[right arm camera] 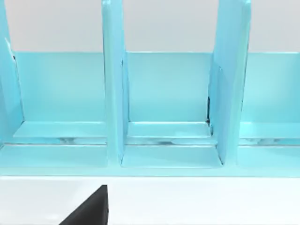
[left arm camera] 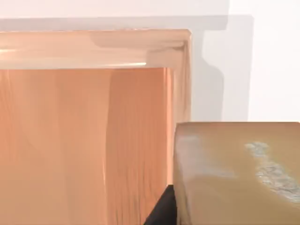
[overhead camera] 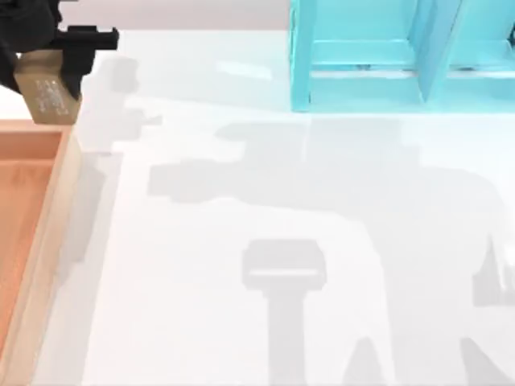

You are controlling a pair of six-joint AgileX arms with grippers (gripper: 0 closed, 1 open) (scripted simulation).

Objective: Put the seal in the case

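Seal [overhead camera: 47, 98], tan-brown with a pale speckled mark on one face, sits clamped in the left gripper [overhead camera: 50, 68] at the top-left corner of the top view, held above the white counter [overhead camera: 241, 322] just beyond the far end of the wooden case [overhead camera: 56, 209]. The gripper's black fingers [overhead camera: 88, 39] close around the block's upper part, and its lower part hangs free below them. In the left wrist view the seal [left arm camera: 234, 173] fills the near corner, its rounded edge and white speckles plain, with the case's [left arm camera: 183, 79] pale rim and corner beside it and the orange-brown wood floor of the case spread out past that. The case lies along the left edge of the counter, open side up. A turquoise rack [overhead camera: 362, 80] with upright dividers stands at the far edge, right of centre; the right wrist view looks straight into its compartments [right arm camera: 168, 93]. Grey arm shadows fall across the counter's middle.
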